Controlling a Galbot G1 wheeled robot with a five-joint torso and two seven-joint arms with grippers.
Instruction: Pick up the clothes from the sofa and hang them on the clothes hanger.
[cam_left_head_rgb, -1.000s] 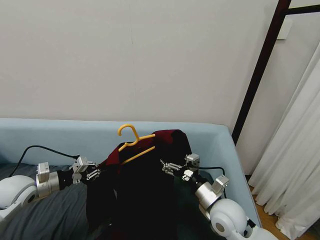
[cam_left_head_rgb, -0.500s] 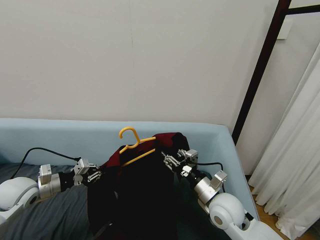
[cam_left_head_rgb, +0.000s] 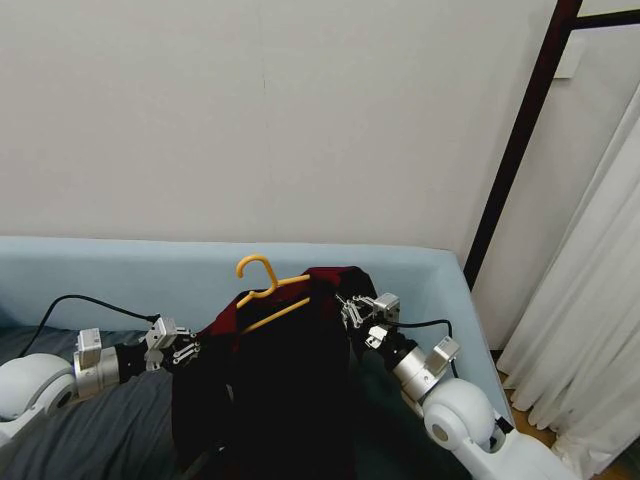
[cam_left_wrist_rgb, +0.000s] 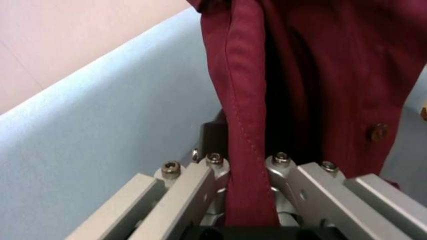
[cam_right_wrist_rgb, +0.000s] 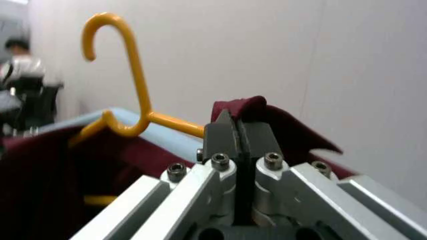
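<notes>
A dark red shirt (cam_left_head_rgb: 280, 370) hangs on a yellow hanger (cam_left_head_rgb: 262, 282), held up above the light blue sofa (cam_left_head_rgb: 110, 275). My left gripper (cam_left_head_rgb: 182, 345) is shut on the shirt's left edge; in the left wrist view the red fabric (cam_left_wrist_rgb: 250, 130) runs between its fingers (cam_left_wrist_rgb: 193, 192). My right gripper (cam_left_head_rgb: 352, 308) is shut on the shirt's right shoulder, just right of the hanger; in the right wrist view its pads (cam_right_wrist_rgb: 223, 137) pinch the cloth (cam_right_wrist_rgb: 240, 106) beside the end of the hanger's right arm.
A dark grey garment (cam_left_head_rgb: 90, 425) lies on the sofa seat at the left. A dark vertical pole (cam_left_head_rgb: 515, 140) stands right of the sofa, with white curtains (cam_left_head_rgb: 590, 330) beyond it. A plain wall is behind.
My right gripper has moved up and slightly right, closing onto the shirt's right shoulder near the hanger. The left gripper has stayed in place, holding the shirt.
</notes>
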